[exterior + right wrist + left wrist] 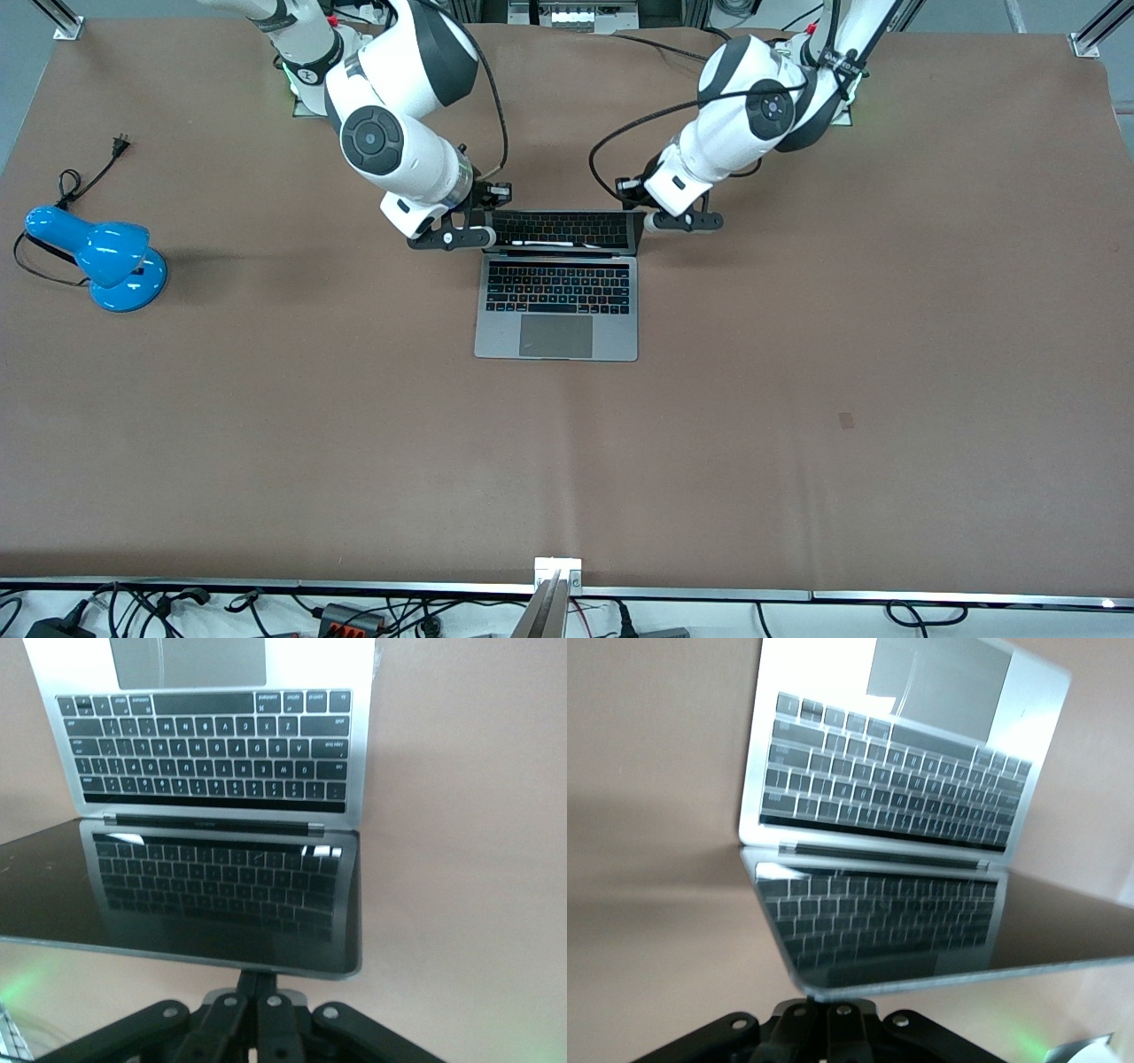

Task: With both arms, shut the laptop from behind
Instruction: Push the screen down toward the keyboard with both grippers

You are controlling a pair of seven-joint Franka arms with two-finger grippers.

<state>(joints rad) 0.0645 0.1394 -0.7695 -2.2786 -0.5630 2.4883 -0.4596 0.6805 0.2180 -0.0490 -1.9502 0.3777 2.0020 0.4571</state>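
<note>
The laptop [556, 306] lies open near the middle of the brown table [797, 399], its grey trackpad [555, 336] nearest the front camera, the black keyboard [558, 288] next, and the screen [567, 230] farthest, at the side toward the robots' bases. The lid stands partly raised, tilted back so that its dark glass faces up toward the front camera; both wrist views show the keyboard mirrored in it.

At the lid's top edge the two grippers stand, one at each upper corner. The right gripper [478, 232] is at the corner toward the right arm's end of the table, its fingers pressed together with nothing between them; in the right wrist view the closed fingertips [257, 979] meet the lid's edge. The left gripper [651, 221] is at the corner toward the left arm's end, its fingers likewise pressed together and empty, and in the left wrist view it [828, 1008] sits just under the lid's rim.

Well apart from the laptop, toward the right arm's end of the table, a blue desk lamp [102, 257] rests on its round base, its black cord [75, 182] trailing away to a loose plug [120, 142].
</note>
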